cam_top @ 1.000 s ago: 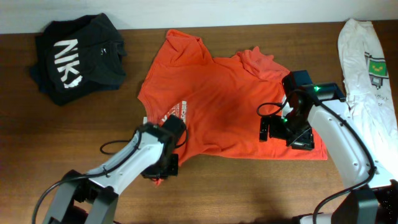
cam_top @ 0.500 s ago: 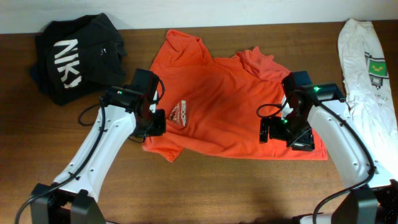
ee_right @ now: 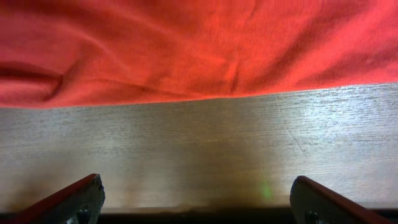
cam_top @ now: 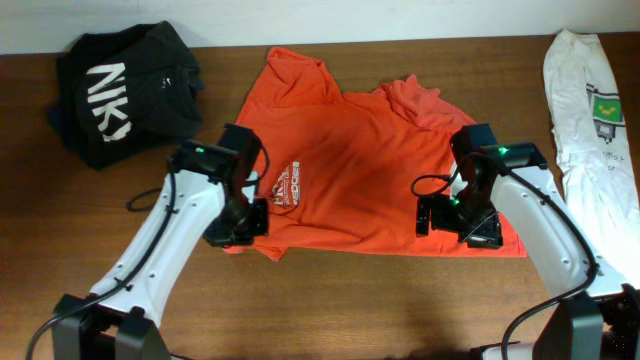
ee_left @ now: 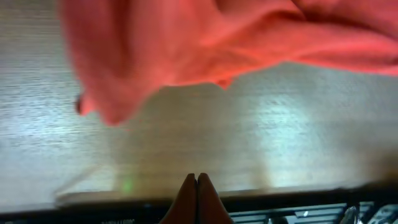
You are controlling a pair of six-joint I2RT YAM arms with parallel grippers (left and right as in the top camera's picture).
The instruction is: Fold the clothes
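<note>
orange-red t-shirt (cam_top: 350, 170) lies spread at the middle of the desk (cam_top: 330, 300); your left gripper (ee_left: 197, 198), fingertips pinched together, sits at its near-left hem; your right gripper (ee_right: 196, 190) gapes wide over the near-right hem.

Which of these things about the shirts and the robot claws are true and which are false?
1. The black shirt lies on the left arm's side of the orange shirt. True.
2. The right claw is shut tight. False: its fingers stand wide apart over the table, holding nothing.
3. The left claw has its fingers pressed together. True.
4. The white shirt lies on top of the orange shirt. False: it lies apart from it, at the table's right end.
</note>
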